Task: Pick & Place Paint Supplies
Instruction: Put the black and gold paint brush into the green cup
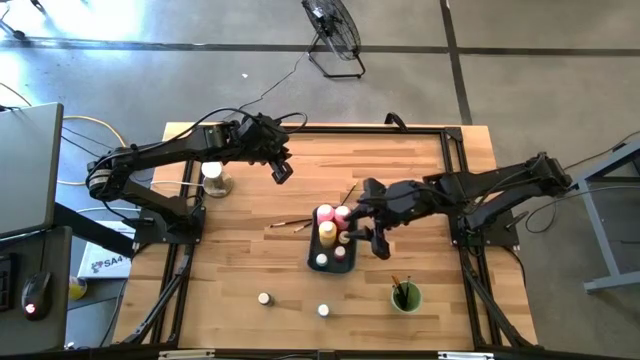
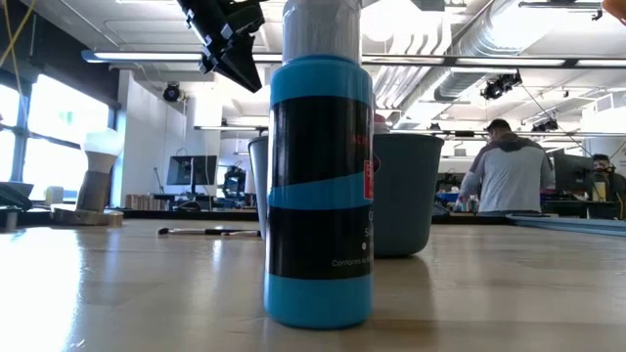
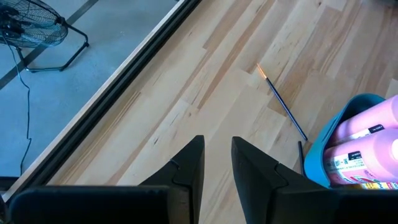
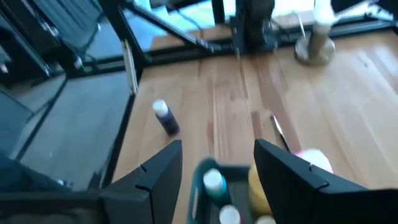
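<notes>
The blue-grey tray (image 1: pixel 333 262) at the table's middle holds two pink bottles (image 1: pixel 333 213), a yellow bottle (image 1: pixel 328 232) and small pale-capped jars (image 1: pixel 340 252). Two more jars stand on the wood nearer the front edge (image 1: pixel 264 298) (image 1: pixel 323 310); the second fills the low view as a blue bottle (image 2: pixel 318 186). Thin paintbrushes lie left of the tray (image 1: pixel 290 222) and beyond it (image 1: pixel 350 190). My right gripper (image 1: pixel 375 238) hangs open just right of the tray, above its right side (image 4: pixel 217 171). My left gripper (image 1: pixel 281 168) hovers farther back and left, with a narrow empty gap (image 3: pixel 217 162).
A round green cup (image 1: pixel 405 297) with brushes in it stands at the front right. A white-topped object (image 1: pixel 213 178) stands at the far left near the left arm's base. Bare wood lies at the front left and far right. People work in the room beyond the table (image 2: pixel 504 171).
</notes>
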